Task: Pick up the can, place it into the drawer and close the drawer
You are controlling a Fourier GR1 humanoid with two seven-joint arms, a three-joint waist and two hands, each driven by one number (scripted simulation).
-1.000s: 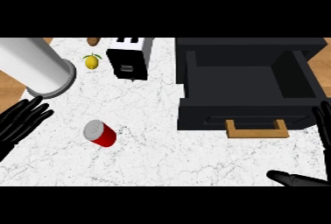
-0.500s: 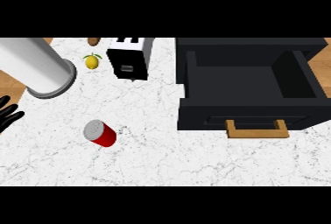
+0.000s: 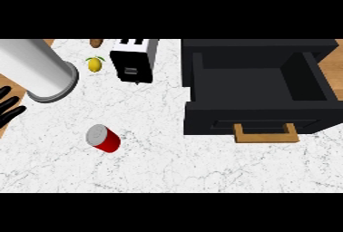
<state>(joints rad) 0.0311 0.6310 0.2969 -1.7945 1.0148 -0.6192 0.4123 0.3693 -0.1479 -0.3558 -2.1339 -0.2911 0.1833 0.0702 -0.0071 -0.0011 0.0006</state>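
A red can (image 3: 104, 138) with a silver lid stands upright on the white marble counter (image 3: 154, 163), left of centre. The black drawer (image 3: 258, 90) stands pulled open at the right, its inside bare and its wooden handle (image 3: 265, 134) facing me. My left hand (image 3: 9, 108) shows only at the left edge, fingers straight, well left of the can and apart from it. My right hand is out of the view.
A large grey cylinder (image 3: 36, 70) stands at the back left. A black and white toaster (image 3: 134, 61) sits at the back middle, with a lemon (image 3: 95, 64) beside it and a brown item (image 3: 96, 43) at the far edge.
The right hand has left the view from the lower right. The left hand has drawn back toward the left edge. Can and drawer have not moved.
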